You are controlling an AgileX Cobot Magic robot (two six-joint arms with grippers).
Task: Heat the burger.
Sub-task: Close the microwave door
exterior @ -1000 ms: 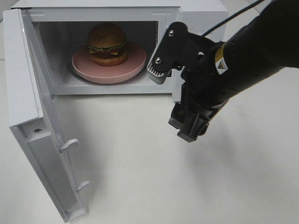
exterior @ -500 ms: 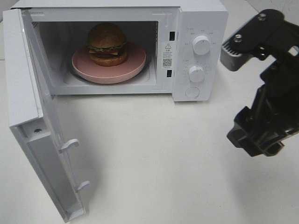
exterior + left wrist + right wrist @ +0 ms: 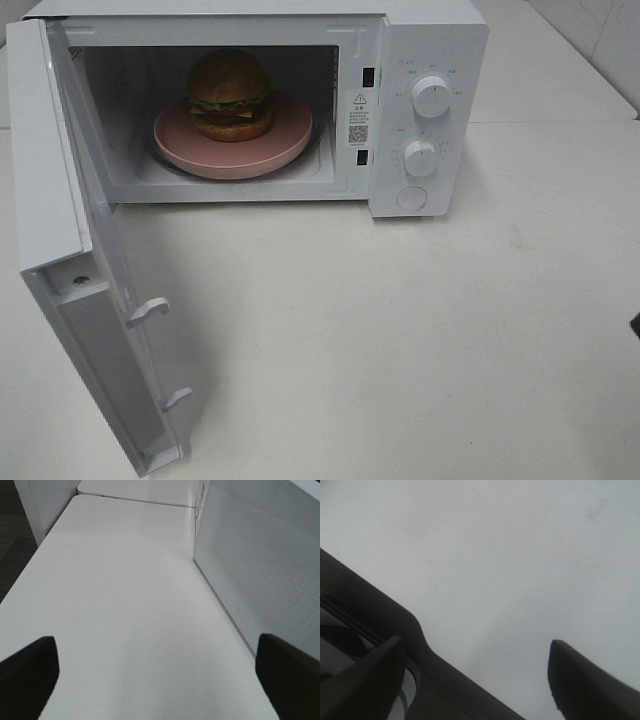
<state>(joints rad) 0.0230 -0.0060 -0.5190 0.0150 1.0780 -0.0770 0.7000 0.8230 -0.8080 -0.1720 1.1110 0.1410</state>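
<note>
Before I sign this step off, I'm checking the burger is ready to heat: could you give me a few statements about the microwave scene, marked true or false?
The glossy golden-brown burger sits on the round pink plate inside the white microwave. True.
The microwave's door is shut. False: it stands wide open.
Two round white knobs sit on the panel right of the cavity. True.
A claw grips the burger. False: the right claw and the left claw are both open and hold nothing.

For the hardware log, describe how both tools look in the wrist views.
The left tool shows two plain black fingers with rounded tips; the right tool has black ones too, more tapered. No markings or cables show.
</note>
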